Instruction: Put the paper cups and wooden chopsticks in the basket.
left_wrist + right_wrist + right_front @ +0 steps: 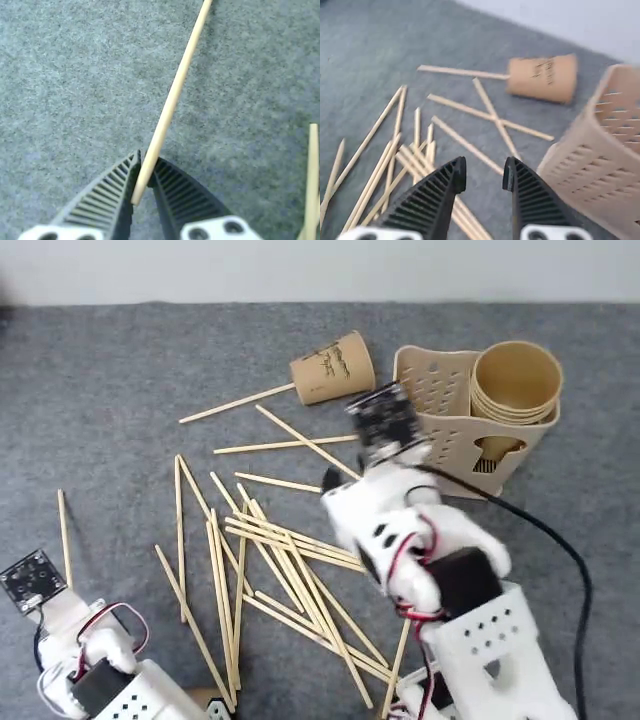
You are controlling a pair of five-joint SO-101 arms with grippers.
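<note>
Left hand (145, 167): mine, narrow; its ribbed jaws are closed on the near end of a single chopstick (170, 100); the stick's tail sits between the jaws, touching both, and the rest runs out from my fingertips over the grey counter (65, 75).

Single chopstick from above: it shows alone (64, 530) near the counter's left side, well apart from the other sticks; my left arm (70, 650) sits at the near left corner, just beside the stick's near end.

Neighbour stick (312, 175): one more chopstick on the counter, off to the side of my left hand and apart from it.

Right hand (485, 172): mine, moderately open, nothing between the jaws; it hangs above the counter, the basket (600, 165) near it on one side and the loose chopsticks (400, 165) below it on the other.

Loose chopsticks from above: a scattered pile (290, 560) across the middle of the counter, many crossing and touching; my right arm (430, 550) reaches over the pile's right end.

Crossed pair (492, 117): two sticks crossing ahead of my right hand, between it and the lying paper cup (542, 77).

Lying paper cup from above: on its side (332, 367), just left of the basket, wide mouth toward it; a stick touches its narrow end; well apart from my right hand.

Stacked paper cups (515, 380): nested upright inside the basket's right part.

Basket from above: upright (440, 390) at the back right of the counter; perforated walls.
</note>
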